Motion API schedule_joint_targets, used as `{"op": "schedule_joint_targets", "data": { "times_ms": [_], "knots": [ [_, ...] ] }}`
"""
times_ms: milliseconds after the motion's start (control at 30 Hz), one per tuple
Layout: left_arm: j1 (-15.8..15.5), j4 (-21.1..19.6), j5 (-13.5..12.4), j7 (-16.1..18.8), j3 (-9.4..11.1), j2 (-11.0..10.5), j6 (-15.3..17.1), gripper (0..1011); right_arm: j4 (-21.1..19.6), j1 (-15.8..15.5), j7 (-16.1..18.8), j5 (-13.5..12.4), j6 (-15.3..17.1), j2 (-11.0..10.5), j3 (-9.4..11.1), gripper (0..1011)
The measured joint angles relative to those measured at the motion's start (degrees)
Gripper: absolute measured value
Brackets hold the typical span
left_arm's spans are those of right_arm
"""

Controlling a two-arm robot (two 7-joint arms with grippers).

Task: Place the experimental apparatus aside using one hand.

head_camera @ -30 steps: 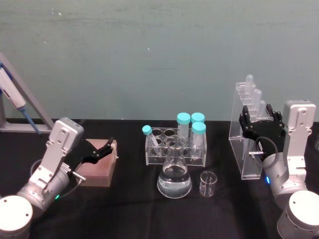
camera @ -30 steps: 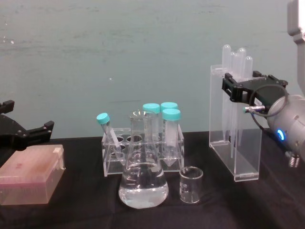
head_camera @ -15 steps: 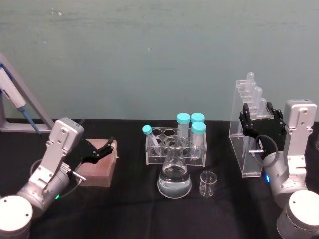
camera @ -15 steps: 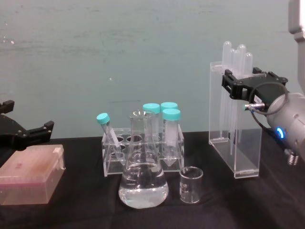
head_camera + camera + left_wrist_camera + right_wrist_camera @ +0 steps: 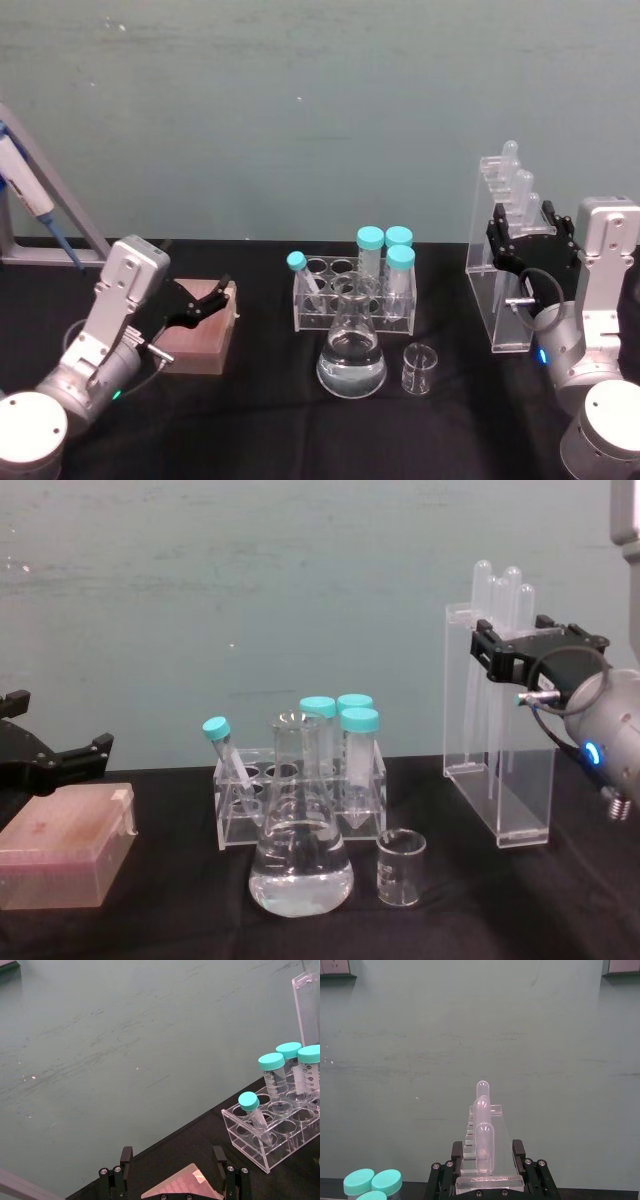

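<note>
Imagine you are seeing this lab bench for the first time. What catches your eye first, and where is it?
The tall acrylic stand of pipettes at the far right, clamped in the right gripper. In the middle a conical flask of clear liquid stands before a rack of teal-capped tubes, a small beaker beside it. The left gripper hangs open over a pink box at left.

My right gripper (image 5: 522,215) clamps the top of the tall clear acrylic stand (image 5: 487,250), which is upright at the far right with its plastic pipettes (image 5: 520,185) hanging bulbs-up. Well to its left the conical flask (image 5: 351,350), clear liquid in its base, stands just beside the small empty glass beaker (image 5: 417,367).
</note>
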State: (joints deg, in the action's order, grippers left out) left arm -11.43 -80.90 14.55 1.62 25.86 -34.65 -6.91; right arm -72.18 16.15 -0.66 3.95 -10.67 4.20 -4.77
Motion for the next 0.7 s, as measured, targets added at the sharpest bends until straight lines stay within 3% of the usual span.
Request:
{"op": "schedule_joint_targets", "data": {
  "times_ms": [700],
  "knots": [
    [0.00, 0.00, 0.00, 0.00, 0.00, 0.00, 0.00, 1000, -0.85, 0.34, 0.10, 0.18, -0.04, -1.18, 1.01, 609]
  ]
}}
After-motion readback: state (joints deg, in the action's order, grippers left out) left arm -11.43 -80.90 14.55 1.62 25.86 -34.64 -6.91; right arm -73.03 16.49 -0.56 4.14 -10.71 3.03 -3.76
